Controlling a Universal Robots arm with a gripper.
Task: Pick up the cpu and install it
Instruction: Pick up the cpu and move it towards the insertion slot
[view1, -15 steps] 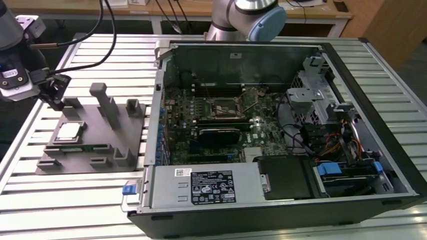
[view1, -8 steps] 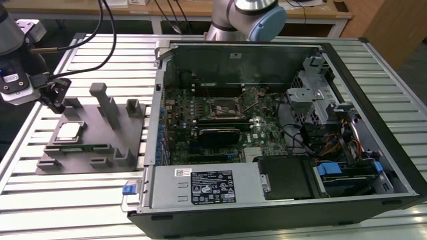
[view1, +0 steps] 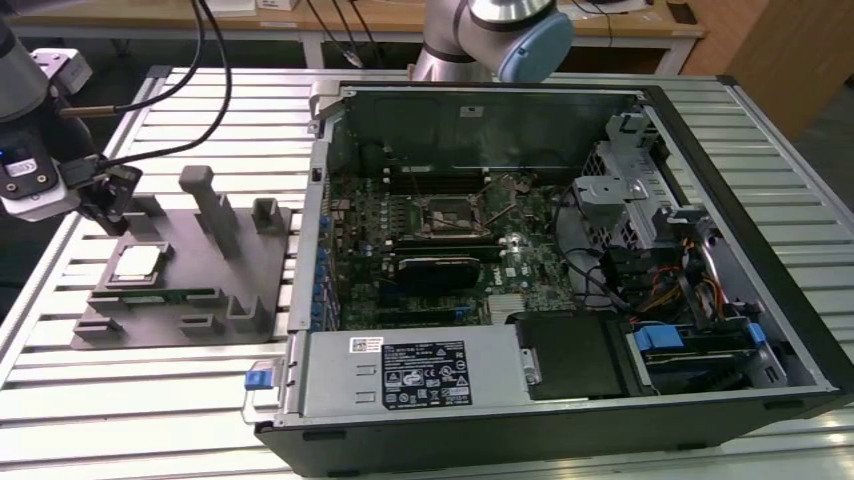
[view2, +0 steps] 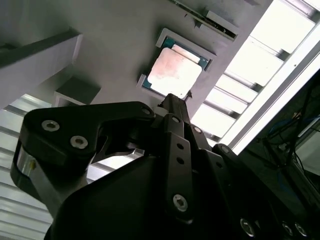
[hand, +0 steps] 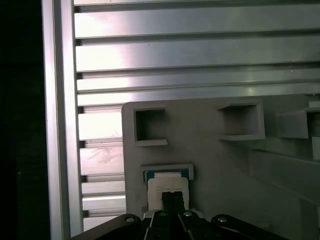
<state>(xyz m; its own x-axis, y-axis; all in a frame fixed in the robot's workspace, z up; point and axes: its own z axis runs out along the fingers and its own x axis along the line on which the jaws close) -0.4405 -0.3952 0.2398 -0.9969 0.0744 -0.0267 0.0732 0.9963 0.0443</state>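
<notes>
While the gripper (view1: 104, 222) hangs over the grey tray (view1: 174, 318), jaws look pressed together, clamped on nothing. cpu (view1: 139, 262) lies flat in its square recess on the tray, not installed. In both wrist views the jaw tip sits right over the cpu; can't tell if it's touching. Open PC case (view1: 507, 125) stands just beside the tray on the bench (view1: 174, 100).

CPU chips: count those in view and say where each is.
1. The chip lies flat on the grey tray, at the exterior view's left, near the gripper. Others may be hidden inside the computer case.
</notes>
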